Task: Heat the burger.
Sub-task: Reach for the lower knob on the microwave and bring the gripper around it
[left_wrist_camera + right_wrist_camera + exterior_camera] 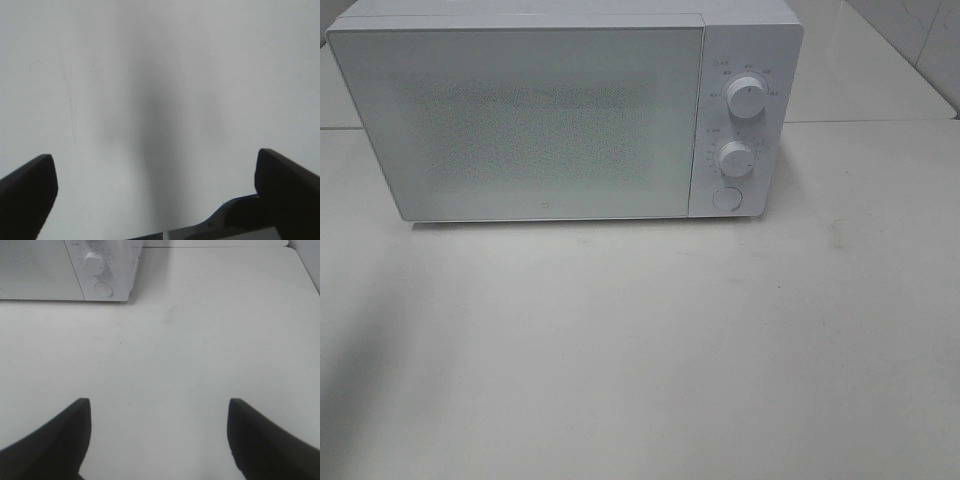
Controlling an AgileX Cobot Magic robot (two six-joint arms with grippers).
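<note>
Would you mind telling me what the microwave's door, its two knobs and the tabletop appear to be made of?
Microwave door: probably glass over a perforated metal screen, given the fine dot pattern; smooth white finish.
Knobs: likely white plastic, smooth with a soft sheen.
Tabletop: matte off-white, perhaps laminate or stone; faint scuffs and seams show.

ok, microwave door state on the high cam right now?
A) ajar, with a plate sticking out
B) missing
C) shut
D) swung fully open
C: the microwave door lies flush beside the control panel, with no gap at its edge and no view into the cavity.
</note>
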